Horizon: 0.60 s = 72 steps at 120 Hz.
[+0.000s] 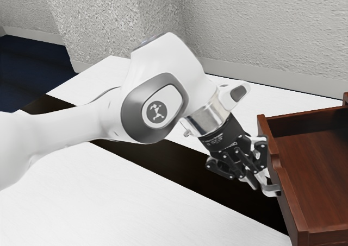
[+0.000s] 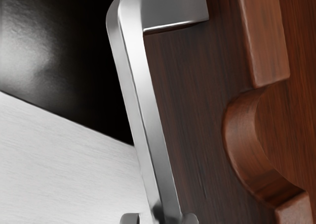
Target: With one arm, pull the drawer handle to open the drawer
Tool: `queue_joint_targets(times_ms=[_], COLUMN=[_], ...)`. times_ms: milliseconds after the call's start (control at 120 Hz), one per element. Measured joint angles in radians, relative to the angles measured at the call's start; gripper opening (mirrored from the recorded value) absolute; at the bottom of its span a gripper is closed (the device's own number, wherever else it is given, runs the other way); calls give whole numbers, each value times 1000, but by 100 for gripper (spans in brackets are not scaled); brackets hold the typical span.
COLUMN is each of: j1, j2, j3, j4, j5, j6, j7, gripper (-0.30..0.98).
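The drawer point(image 1: 315, 167) is at the exterior view's right, near where the worktop point(image 1: 136, 197) edge meets the dark strip point(image 1: 190, 178). It looks at least partly open, as its inside is in sight. The gripper point(image 1: 261, 182) is at the handle point(image 1: 271, 189) on the drawer's front. Whether it is closed tight on the handle is too hard to tell.

The job now seems to be the pull. The arm point(image 1: 157, 96) should first make sure of its hold, then draw the handle slowly, straight out from the front. A twist or a tug to the side could jam the drawer or let the handle slip. It should stop before the drawer comes right out.

The drawer's far part is cut off, so how far it can go is unclear.
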Motion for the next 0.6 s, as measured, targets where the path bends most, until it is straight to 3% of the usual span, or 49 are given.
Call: queue_joint_targets(times_ms=[325,425,517,600], j1=[7,17,39,65], j2=[-39,-50,-10,127], j3=[0,-1,-5,-15], j4=[-8,6,143,362], j5=[-4,-4,25,98], j6=[0,-5,-78,-194], j7=[2,4,5,6], gripper=[23,37,48,55])
